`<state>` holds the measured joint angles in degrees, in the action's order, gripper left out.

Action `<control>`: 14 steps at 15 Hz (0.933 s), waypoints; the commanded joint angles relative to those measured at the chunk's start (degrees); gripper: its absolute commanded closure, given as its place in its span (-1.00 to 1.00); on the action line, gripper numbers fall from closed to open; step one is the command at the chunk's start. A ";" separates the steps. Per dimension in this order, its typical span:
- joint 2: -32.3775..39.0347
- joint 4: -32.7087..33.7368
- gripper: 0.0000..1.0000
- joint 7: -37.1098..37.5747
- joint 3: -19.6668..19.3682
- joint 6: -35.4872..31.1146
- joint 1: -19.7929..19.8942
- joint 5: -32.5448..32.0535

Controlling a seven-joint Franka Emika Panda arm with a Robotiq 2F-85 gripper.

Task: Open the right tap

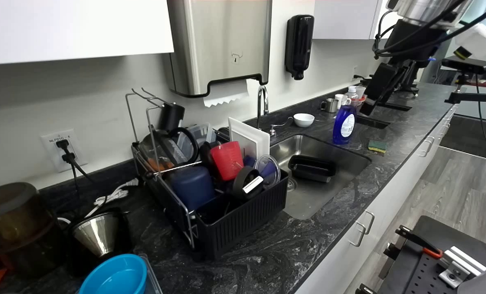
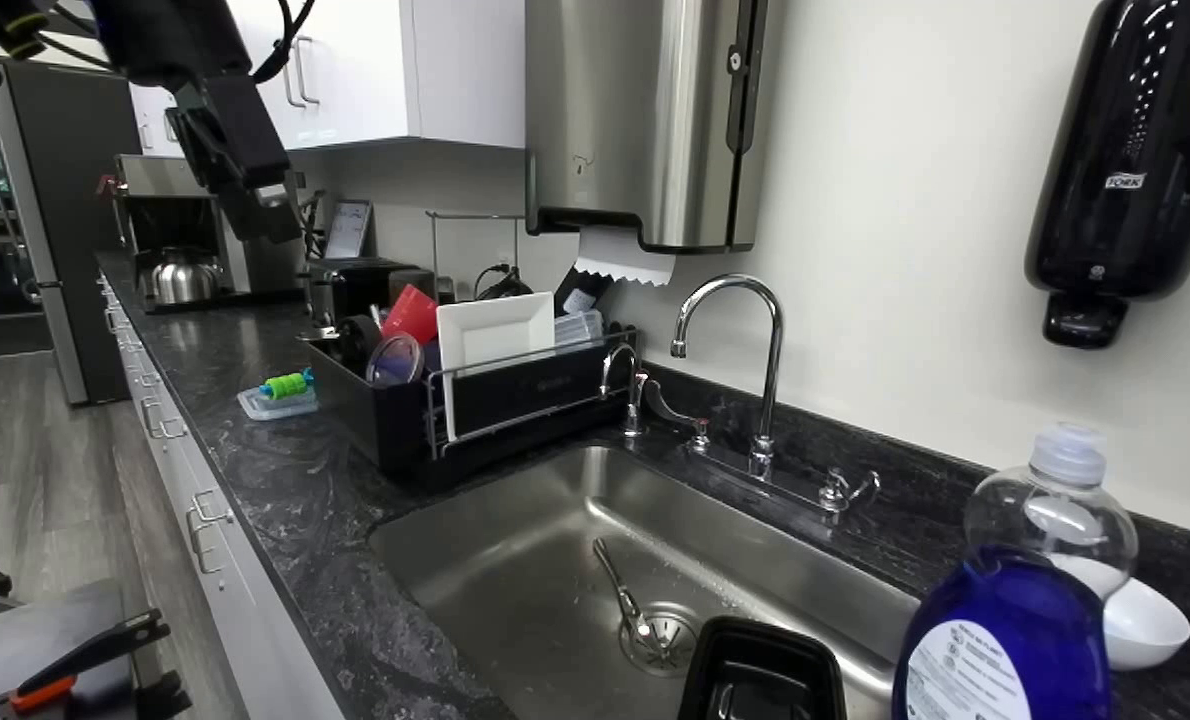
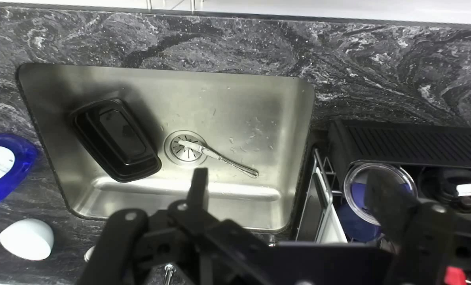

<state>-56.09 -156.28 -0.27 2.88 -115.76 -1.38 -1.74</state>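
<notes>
The right tap [image 2: 848,490] is a small chrome lever handle to the right of the tall curved chrome spout [image 2: 773,370], on the counter behind the sink [image 2: 515,560]. In an exterior view the right tap [image 1: 273,130] shows beside the spout's base, before a white bowl. In the wrist view a small pale piece shows at the bottom left, but I cannot tell if it is the tap; my gripper hides much of that area. My gripper [image 3: 289,176] is open and empty. In both exterior views the gripper [image 1: 375,96] [image 2: 265,205] hangs high above the counter, apart from the tap.
A full black dish rack [image 1: 243,220] stands beside the sink. A blue soap bottle [image 2: 1005,630] and white bowl [image 2: 1145,625] stand at the sink's right. A towel dispenser [image 2: 635,120] and black soap dispenser [image 2: 1125,170] hang on the wall. A black container [image 3: 118,140] and knife [image 3: 227,160] lie in the sink.
</notes>
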 commanded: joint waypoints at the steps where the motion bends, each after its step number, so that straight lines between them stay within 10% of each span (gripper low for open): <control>1: 0.06 0.17 -1.00 0.18 -0.17 0.19 -0.23 -0.20; 14: 4.27 -3.34 -1.00 -3.32 -3.56 -6.43 -0.29 -0.16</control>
<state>-54.32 -158.77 -1.72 0.92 -118.60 -1.59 -1.71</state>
